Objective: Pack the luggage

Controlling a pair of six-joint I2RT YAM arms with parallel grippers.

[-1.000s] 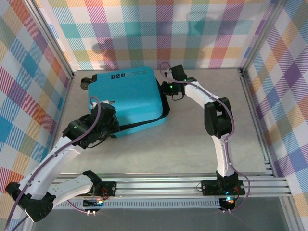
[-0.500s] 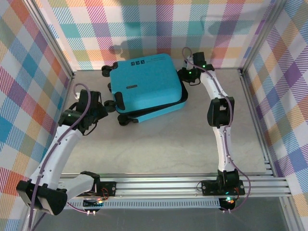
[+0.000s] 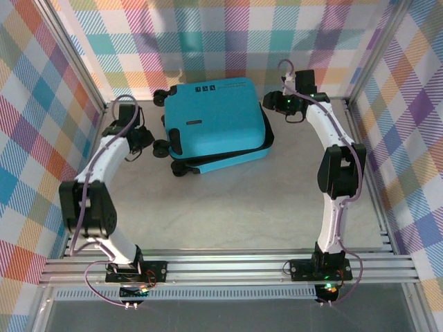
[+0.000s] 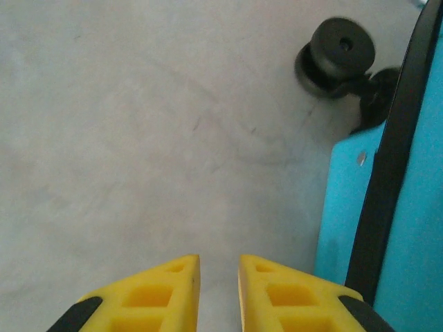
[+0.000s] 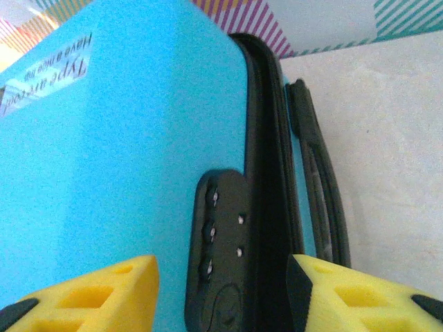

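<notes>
Item 1 — luggage (image 3: 214,124): turquoise hard shell, lying flat on the table (image 3: 228,207). Lid is down but sits skewed over the lower half, with the black zipper edge showing along the near and right sides. White label (image 5: 45,79) on the lid.

Item 2 — left gripper (image 4: 219,290): just left of the luggage's wheeled end, over bare table. Yellow fingers are nearly together with a slim gap and nothing between them. 1 black wheel (image 4: 342,45) lies ahead, beside the shell.

Item 3 — right gripper (image 5: 221,277): at the luggage's far right corner. Fingers are spread wide to either side of the lock panel (image 5: 214,256) with its 3 small dials, holding nothing. Whether the fingers touch the shell cannot be told. Black side handle (image 5: 318,180) is just right of the panel.
</notes>
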